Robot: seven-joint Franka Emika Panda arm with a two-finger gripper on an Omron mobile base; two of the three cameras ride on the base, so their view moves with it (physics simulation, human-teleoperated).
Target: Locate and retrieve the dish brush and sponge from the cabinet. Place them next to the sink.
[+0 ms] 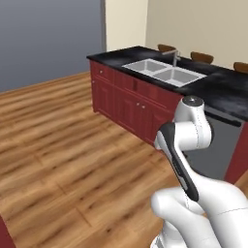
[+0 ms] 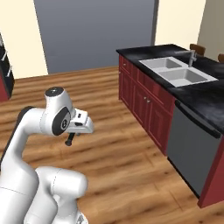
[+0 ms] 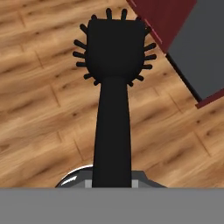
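- The sink (image 2: pixel 179 71) is the landmark: a white double basin let into the black counter (image 2: pixel 205 103) of the red island, with the grey faucet (image 2: pixel 191 57) at its far edge. Bare black counter shows on both sides of the basins, so there is room to set something down beside them.
- The arm is folded back over the wood floor (image 1: pixel 63 160), well apart from the sink and on the near side of the island. Judging by that, the step in hand is carrying the brush across to the counter.
- To do it well: keep the grip firm, lift the hand above counter height before nearing the island, clear the grey dishwasher front (image 2: pixel 190 146) below the counter to the sink's near side, and lower the brush flat on the counter just beside a basin, not into it.
- The dish brush (image 3: pixel 113 87) is all black; in the hand view its handle runs up from between the fingertips, bristled head farthest from the hand, over the floor short of the island.
- The gripper (image 2: pixel 70 141) is clamped on the brush handle. In the right base view only a small dark stub shows under the hand, probably that handle.
- The sponge I cannot place relative to the sink.
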